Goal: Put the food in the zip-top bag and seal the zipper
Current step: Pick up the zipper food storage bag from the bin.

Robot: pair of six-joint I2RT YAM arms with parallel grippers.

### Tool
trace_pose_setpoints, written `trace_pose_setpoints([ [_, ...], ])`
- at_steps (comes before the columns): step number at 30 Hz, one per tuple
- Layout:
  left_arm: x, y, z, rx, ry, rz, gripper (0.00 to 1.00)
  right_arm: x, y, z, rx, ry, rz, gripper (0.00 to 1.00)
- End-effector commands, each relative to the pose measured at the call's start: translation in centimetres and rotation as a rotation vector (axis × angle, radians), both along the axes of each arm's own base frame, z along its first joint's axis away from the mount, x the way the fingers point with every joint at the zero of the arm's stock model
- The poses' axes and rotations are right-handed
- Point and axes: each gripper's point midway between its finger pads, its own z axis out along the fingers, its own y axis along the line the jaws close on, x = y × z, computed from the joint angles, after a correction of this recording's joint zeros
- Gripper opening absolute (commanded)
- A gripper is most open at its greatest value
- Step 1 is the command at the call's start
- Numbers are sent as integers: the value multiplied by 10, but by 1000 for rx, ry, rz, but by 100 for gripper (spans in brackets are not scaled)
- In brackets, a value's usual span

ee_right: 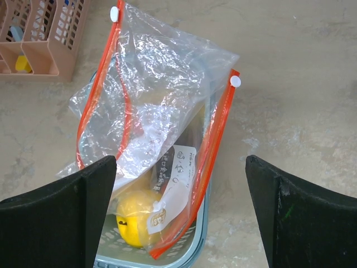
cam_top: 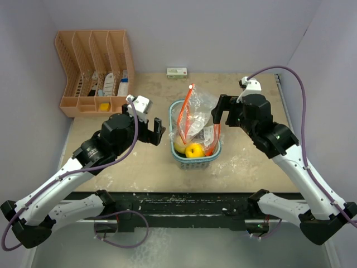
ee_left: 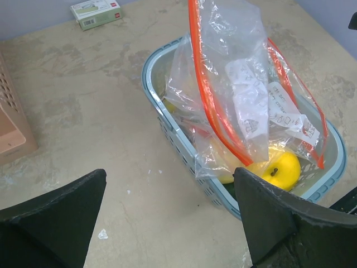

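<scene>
The clear zip-top bag stands crumpled in a light blue mesh basket at the table's middle, mouth up and gaping. Its orange-red zipper runs up both edges. A yellow round fruit lies in the basket's near end, partly under the bag; a second yellow fruit shows left of it. My left gripper is open and empty, left of the basket. My right gripper is open and empty, right of it. The left wrist view shows gripper, bag, zipper, fruit. The right wrist view shows gripper, bag, zipper, fruit.
An orange-pink desk organiser with small items stands at the back left and also shows in the right wrist view. A small white-green box lies at the back wall behind the basket, also in the left wrist view.
</scene>
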Motion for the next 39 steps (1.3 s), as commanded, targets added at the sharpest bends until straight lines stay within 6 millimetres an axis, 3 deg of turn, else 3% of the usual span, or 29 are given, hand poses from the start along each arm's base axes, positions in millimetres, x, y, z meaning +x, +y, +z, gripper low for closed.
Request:
trace_pose_setpoints([
  [1,-1,5,18,-29,-41,18,99,0,1,22,49,-45,-11,99],
  [12,-2,7,16,-28,-36,21,99,11,10,17,51,-44,-3,99],
  [21,-5,7,14,-40,-28,18,99,56,27,-15,30,66,-67,100],
  [29,-7,7,12,-41,-23,11,99,90,28,-38,66,111,-63,99],
  [36,-9,11,12,-36,-30,15,99,103,37,-74,71,187,-53,99],
  [39,-9,12,10,-31,-27,15,99,101,32,-82,62,202,-85,99],
])
